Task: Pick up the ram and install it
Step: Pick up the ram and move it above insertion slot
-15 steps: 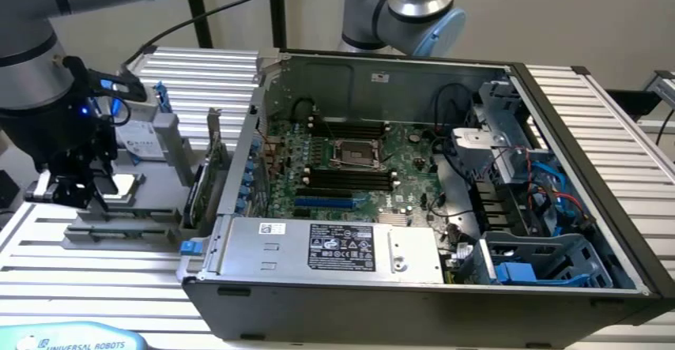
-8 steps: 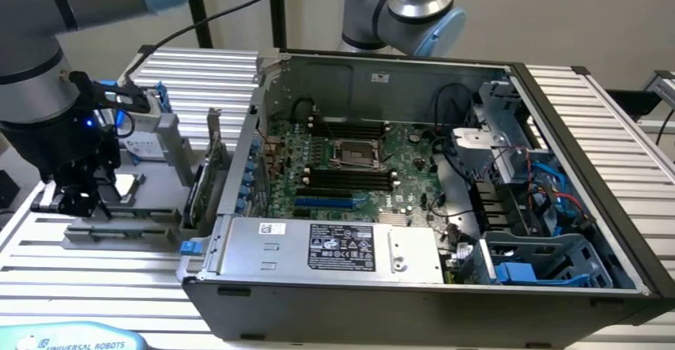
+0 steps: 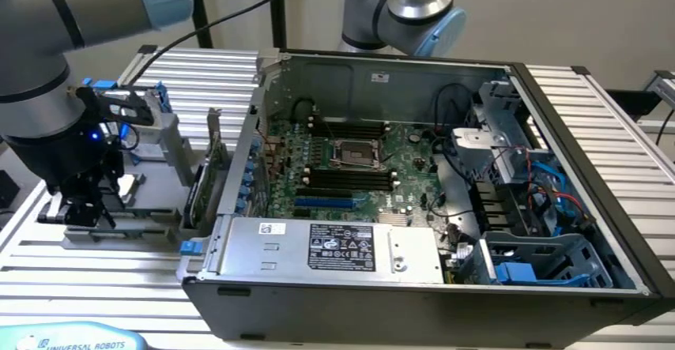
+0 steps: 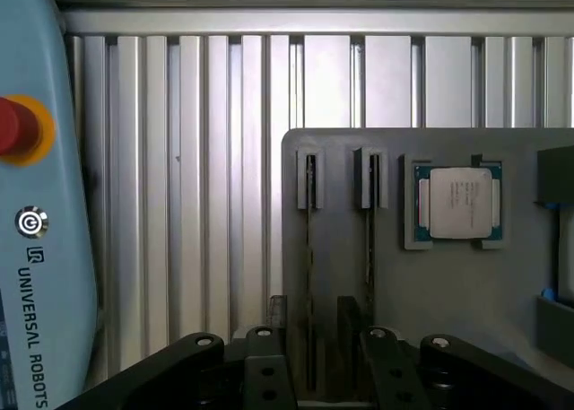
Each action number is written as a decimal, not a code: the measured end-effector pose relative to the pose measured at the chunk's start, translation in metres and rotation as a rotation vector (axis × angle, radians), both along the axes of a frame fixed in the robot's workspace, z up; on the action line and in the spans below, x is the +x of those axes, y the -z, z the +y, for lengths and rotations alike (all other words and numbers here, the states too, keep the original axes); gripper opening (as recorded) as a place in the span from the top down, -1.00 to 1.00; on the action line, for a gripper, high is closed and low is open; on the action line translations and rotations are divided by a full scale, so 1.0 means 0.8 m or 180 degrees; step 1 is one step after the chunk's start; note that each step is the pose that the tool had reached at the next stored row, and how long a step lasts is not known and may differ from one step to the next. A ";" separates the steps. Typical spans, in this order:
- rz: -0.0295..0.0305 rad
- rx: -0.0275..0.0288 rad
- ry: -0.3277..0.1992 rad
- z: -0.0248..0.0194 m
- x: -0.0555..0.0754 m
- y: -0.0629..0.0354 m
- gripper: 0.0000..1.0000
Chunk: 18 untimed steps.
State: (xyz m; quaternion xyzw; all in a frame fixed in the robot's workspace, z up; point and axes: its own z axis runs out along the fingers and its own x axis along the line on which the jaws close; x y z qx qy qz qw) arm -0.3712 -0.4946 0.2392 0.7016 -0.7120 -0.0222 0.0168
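Two slim ram sticks stand edge-on in slots of a grey holder [image 4: 448, 302]. In the wrist view one ram [image 4: 309, 248] runs down between my gripper's fingers, and the other stick [image 4: 369, 248] runs toward one black finger [image 4: 387, 374]. My gripper [image 4: 327, 379] is open, its jaws either side of the first stick, with a gap on both sides. In the exterior view my gripper [image 3: 90, 208] hangs low over the holder [image 3: 116, 235] at the exterior view's left, beside the open computer case. The motherboard [image 3: 348, 160] with its black slots [image 3: 348, 180] lies inside the case.
A square silver processor [image 4: 457, 204] sits in a pocket of the holder. A blue teach pendant [image 4: 36, 266] with a red button lies beside it on the ribbed table. A green expansion card [image 3: 201, 180] stands between holder and case. A power supply [image 3: 327, 247] lies along the case's near edge.
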 end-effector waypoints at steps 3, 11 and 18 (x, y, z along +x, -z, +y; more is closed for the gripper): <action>0.0000 0.0000 -0.0004 -0.0007 0.000 0.007 0.27; -0.0008 0.0003 -0.0034 -0.0010 0.000 0.024 0.27; -0.0025 0.0051 -0.0072 -0.0009 0.000 0.034 0.27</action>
